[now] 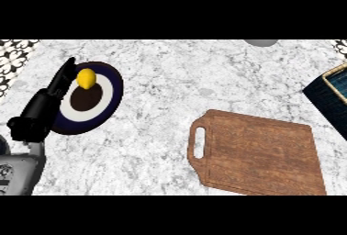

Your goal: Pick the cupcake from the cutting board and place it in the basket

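The brown wooden cutting board (261, 153) lies at the lower right of the marble counter, its handle slot to the left; no cupcake shows on it or anywhere in view. The dark blue basket (332, 94) is cut off by the right edge. My left hand (44, 108) stands at the left with straight fingers pointing up, over the left rim of a plate. My right hand does not appear.
A dark blue plate (92, 98) with a white ring and brown centre sits at the left, a yellow lemon (86, 78) on its upper part. A grey object (261, 42) peeks in at the top edge. Patterned tiles (13, 57) show at the upper left.
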You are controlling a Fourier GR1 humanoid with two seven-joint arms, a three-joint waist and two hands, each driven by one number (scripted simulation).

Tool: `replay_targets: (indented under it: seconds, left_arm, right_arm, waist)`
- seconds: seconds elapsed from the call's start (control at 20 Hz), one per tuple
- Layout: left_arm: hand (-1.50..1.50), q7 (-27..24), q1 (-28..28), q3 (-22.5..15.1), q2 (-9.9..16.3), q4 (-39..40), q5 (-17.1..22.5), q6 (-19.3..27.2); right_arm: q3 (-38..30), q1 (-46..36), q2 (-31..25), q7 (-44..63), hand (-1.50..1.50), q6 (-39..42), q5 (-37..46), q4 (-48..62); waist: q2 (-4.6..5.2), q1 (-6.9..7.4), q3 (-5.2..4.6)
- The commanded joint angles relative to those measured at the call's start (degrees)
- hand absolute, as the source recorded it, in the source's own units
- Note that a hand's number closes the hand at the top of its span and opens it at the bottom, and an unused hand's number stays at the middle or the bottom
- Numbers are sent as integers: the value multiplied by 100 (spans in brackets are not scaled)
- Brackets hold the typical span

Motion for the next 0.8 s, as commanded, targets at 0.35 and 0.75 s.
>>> replay_targets:
  seconds: [0.35,0.75]
  left_arm:
    - [0,-8,72,19,-80,-57,-60,18]
    - [0,-106,3,38,-84,61,-75,-17]
  right_arm:
    - [206,-511,102,-960,-150,1222,-43,714]
    - [-1073,-1257,631,837,-150,1304,-1668,2129]
  waist:
    - [-23,-27,-4]
    - [-14,-4,-1]
